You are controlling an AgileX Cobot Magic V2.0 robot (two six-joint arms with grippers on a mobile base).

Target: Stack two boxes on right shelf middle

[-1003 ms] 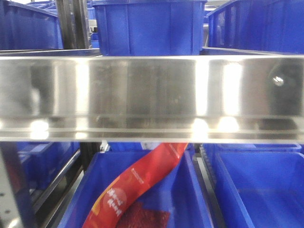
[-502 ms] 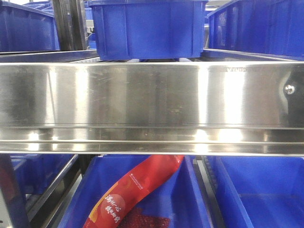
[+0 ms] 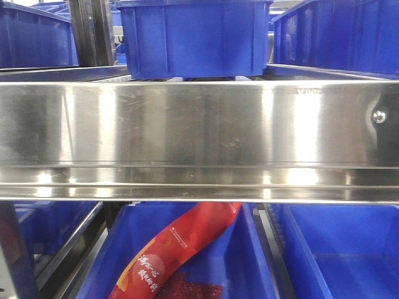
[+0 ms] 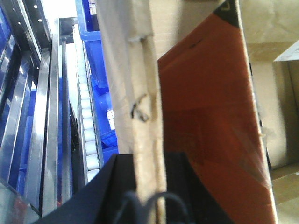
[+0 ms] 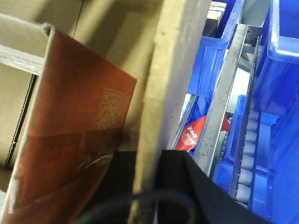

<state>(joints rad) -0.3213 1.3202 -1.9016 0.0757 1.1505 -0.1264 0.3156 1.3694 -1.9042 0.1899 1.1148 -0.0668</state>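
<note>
Between the black fingers of the left gripper [image 4: 148,186] stands a cardboard wall of a box [image 4: 140,70], seen edge-on; the jaws are clamped on that wall, one dark finger on each side. A small tear or staple mark shows on the wall's edge partway up. Right of the wall, a reddish-brown panel [image 4: 210,116] runs up the inner side, with more plain cardboard beyond it. Left of the wall: a row of white rollers [image 4: 86,116], steel rails and blue bins [image 4: 100,93].

Right wrist view mirrors this: right gripper [image 5: 149,186] jaws clamped on a thick cardboard wall [image 5: 173,70], black finger visible on each side, a dark cable looping across the bottom of the picture. Left of the wall, a reddish-brown panel [image 5: 74,135] with a faint square code printed on it, leaning against open cardboard flaps. Right of the wall: blue bins [image 5: 280,70], a steel rail [image 5: 224,93], grey rollers, and a red packet [image 5: 196,133] lower down.

Cannot tell from the wrist views whether both grippers hold the same box, or which of the two boxes

Front view: neither boxes nor grippers visible. Stainless-steel shelf [image 3: 187,124] front rail fills the middle band, reflective, screw head [image 3: 378,116] near its right end. Blue bin [image 3: 193,37] sits on the level above the rail; below it, a blue bin holding a red printed packet [image 3: 181,249], another blue bin just beside it at right
</note>
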